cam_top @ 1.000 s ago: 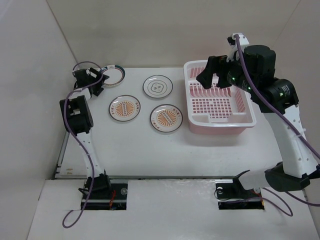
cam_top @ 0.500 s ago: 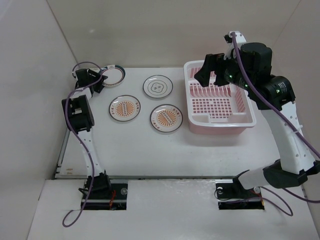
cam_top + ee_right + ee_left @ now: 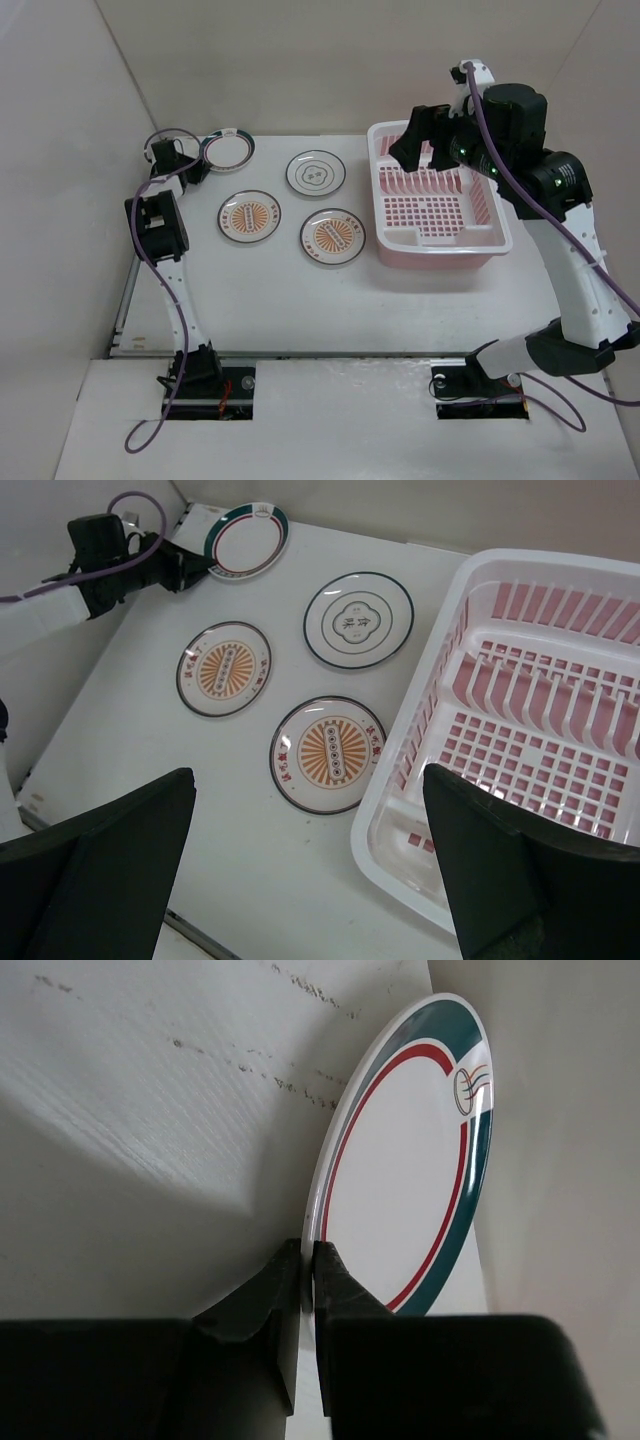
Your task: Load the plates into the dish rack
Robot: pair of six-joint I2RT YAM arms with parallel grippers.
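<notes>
My left gripper (image 3: 200,160) (image 3: 308,1255) is shut on the rim of a white plate with a teal and red rim (image 3: 228,149) (image 3: 410,1160) at the table's back left corner. Three dark-rimmed plates lie flat on the table: two with orange sunburst centres (image 3: 249,215) (image 3: 332,237) and one with a plain centre and small motif (image 3: 316,173). The pink dish rack (image 3: 440,250) (image 3: 400,810) stands at the right with no plates in it. My right gripper (image 3: 425,140) (image 3: 308,780) hangs open high over the rack's left edge.
White walls close in the table at the back and left, right beside the teal-rimmed plate. The left arm's purple cable (image 3: 165,135) loops near the corner. In the right wrist view the left gripper (image 3: 195,568) shows by that plate (image 3: 247,540).
My left gripper has closed on the teal-rimmed plate's rim and shifted slightly left. The right arm rose a little early on, then held still, open.
</notes>
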